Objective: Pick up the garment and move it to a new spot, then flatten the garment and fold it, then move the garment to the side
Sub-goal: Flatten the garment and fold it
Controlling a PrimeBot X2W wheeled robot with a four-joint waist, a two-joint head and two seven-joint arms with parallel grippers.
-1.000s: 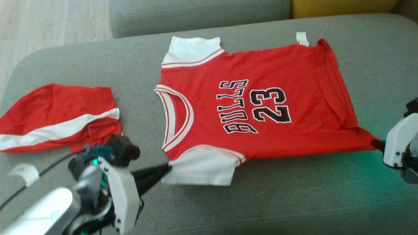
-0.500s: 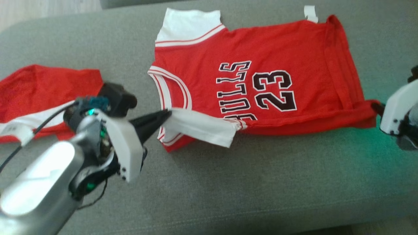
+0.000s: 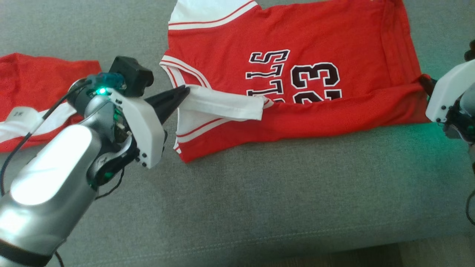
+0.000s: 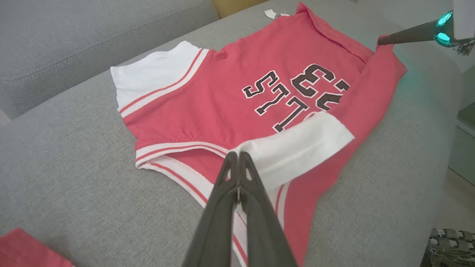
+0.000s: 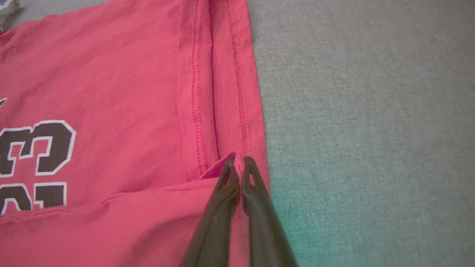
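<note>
Am watching garment (image 3: 230, 44), red jersey numbered 23, lying on grey sofa cushion (image 3: 259, 193), sitting toward 12 o'clock in my head view. My left gripper (image 3: 184, 91) is clamping shut on white sleeve (image 3: 222, 107) at jersey's 9 o'clock side, sleeve lying across chest lettering. My right gripper (image 3: 425, 79) is pinching red hem corner at 3 o'clock side. Jersey's 6 o'clock edge is lying doubled over onto its body. Am seeing second red-and-white piece (image 3: 37, 81) resting apart on cushion, out at 9 o'clock.
</note>
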